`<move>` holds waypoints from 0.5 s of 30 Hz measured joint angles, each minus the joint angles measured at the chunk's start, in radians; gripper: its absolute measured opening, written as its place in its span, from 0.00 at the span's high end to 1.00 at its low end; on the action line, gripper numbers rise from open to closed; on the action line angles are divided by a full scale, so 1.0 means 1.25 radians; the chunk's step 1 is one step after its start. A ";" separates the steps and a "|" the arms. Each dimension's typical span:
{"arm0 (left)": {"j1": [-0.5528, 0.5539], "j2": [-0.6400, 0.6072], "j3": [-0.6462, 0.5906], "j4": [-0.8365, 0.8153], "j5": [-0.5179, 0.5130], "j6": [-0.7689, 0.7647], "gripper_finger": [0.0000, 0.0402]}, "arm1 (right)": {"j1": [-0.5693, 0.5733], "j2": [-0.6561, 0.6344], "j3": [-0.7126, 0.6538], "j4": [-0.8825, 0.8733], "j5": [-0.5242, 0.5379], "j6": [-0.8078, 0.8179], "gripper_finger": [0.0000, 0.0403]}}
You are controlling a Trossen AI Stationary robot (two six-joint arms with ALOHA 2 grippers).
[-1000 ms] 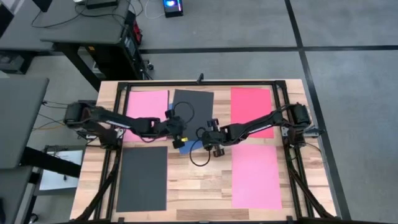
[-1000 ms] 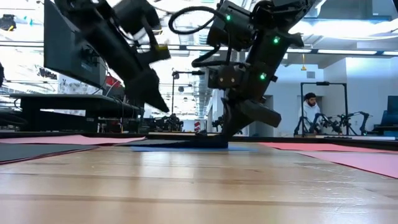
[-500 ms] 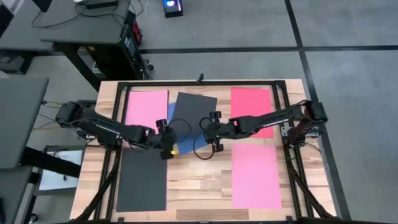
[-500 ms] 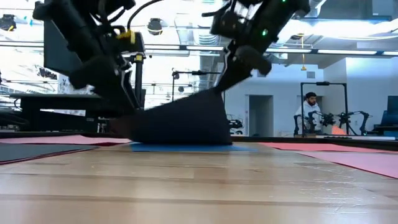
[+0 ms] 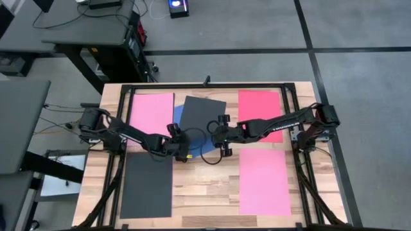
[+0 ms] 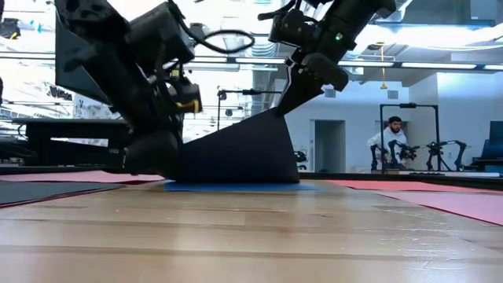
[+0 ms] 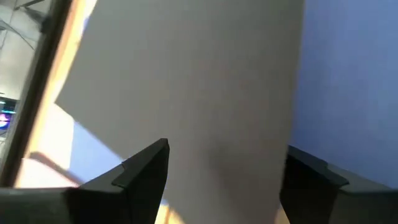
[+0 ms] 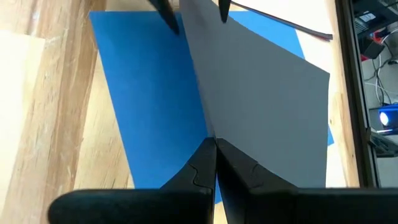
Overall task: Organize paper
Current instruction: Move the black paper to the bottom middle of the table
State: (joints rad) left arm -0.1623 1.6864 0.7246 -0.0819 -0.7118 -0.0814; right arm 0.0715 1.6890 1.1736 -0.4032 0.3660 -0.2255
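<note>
A dark grey sheet of paper (image 5: pixel 204 112) lies askew over a blue sheet (image 5: pixel 180 117) at the table's far middle. One corner of it is raised and its low edge (image 6: pixel 228 179) rests on the blue sheet (image 6: pixel 236 187). My right gripper (image 5: pixel 214 131) is shut on that raised corner. My left gripper (image 7: pixel 227 171) is open and low at the sheet's near left end (image 6: pixel 161 157), one finger on either side of the sheet's edge. Whether the left gripper touches the sheet, I cannot tell. My right gripper pinches the dark grey sheet's near right corner (image 8: pixel 210 134) between its two fingers, a single layer. The fingers slant down at it from the table's right side. That corner (image 6: pixel 277 112) is lifted clear, and the sheet slopes down from it onto the blue sheet.
A pink sheet (image 5: pixel 152 109) lies at the far left and a red sheet (image 5: pixel 260 110) at the far right. Another pink sheet (image 5: pixel 263 181) lies near right and another dark grey sheet (image 5: pixel 148 187) near left. A black frame (image 5: pixel 205 85) borders the table. A person (image 6: pixel 387 141) stands in the room behind.
My right gripper has risen, still shut on the dark grey sheet. The sheet's near right corner has lifted off the blue sheet while its far edge has stayed down, and the sheet has turned slightly. My left gripper has sunk to the sheet's low near left end.
</note>
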 joint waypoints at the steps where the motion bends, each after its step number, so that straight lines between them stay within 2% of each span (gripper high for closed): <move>1: 0.000 0.008 0.000 0.019 -0.003 0.006 0.39 | 0.000 0.000 0.000 0.000 0.000 0.000 1.00; 4: 0.000 0.026 0.001 0.062 -0.025 0.025 0.42 | 0.000 0.000 0.000 0.000 0.000 0.000 1.00; 7: 0.000 0.028 0.001 0.075 -0.061 0.031 0.50 | 0.000 0.000 0.000 -0.001 -0.001 0.000 1.00; 11: 0.000 0.028 0.001 0.077 -0.098 0.038 0.68 | 0.000 0.000 0.000 -0.001 -0.001 0.000 1.00; 15: 0.000 0.028 0.001 0.079 -0.098 0.040 0.90 | 0.000 0.000 0.000 -0.001 -0.001 0.000 1.00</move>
State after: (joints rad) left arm -0.1623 1.7214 0.7254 0.0170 -0.8349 -0.0311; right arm 0.0715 1.6890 1.1736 -0.4042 0.3645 -0.2260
